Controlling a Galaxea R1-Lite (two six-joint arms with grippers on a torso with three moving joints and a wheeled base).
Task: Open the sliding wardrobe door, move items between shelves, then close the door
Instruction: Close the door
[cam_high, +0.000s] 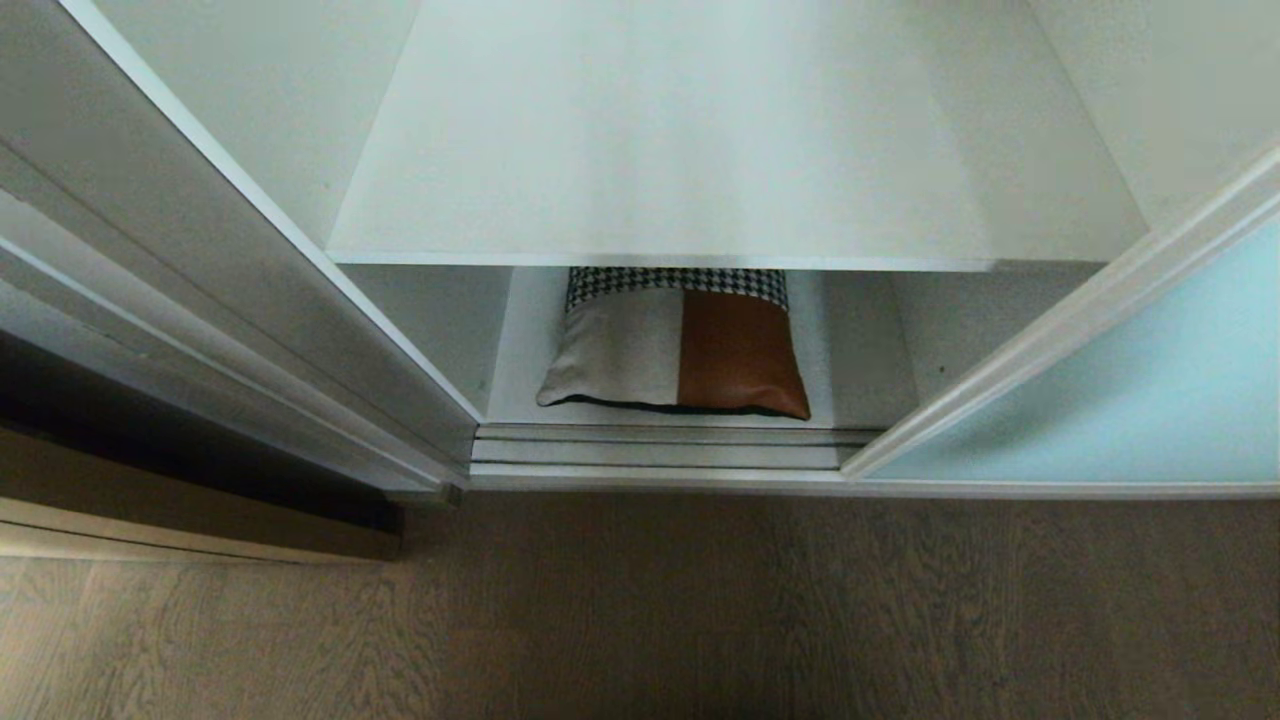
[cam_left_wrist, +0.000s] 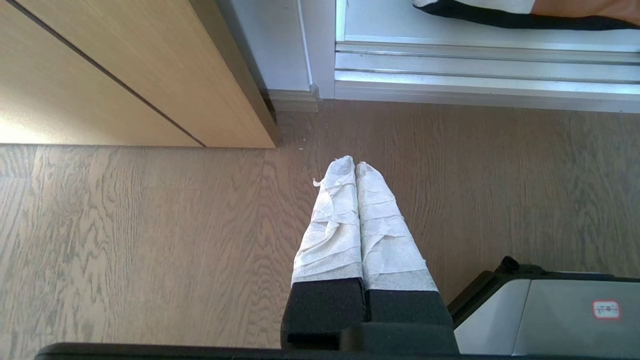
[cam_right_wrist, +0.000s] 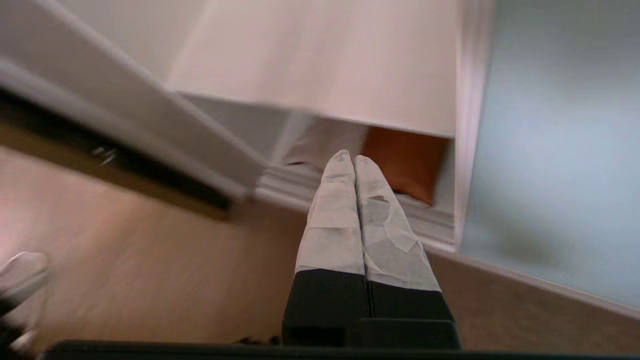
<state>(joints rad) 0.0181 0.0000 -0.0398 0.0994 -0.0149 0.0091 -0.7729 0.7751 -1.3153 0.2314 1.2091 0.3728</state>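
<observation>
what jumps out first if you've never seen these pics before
The patchwork cushion catches the eye first: houndstooth, cream and rust-brown panels, lying on the wardrobe's bottom board under a bare white shelf. To the right, the pale-blue frosted sliding door stands slid aside. Both tape-wrapped grippers are shut and empty: the left gripper hangs over the wood floor, and the right gripper points toward the opening.

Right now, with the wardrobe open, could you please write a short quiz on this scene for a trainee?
1. True or false: the cushion lies on the upper shelf.
2. Which side of the opening does the sliding wardrobe door stand on in the head view? A) left B) right
3. Fill in: both the left hand and the right hand are ____ and hold nothing.

Key: 1 false, it lies on the lowest board under that shelf; 2 B; 3 shut.
</observation>
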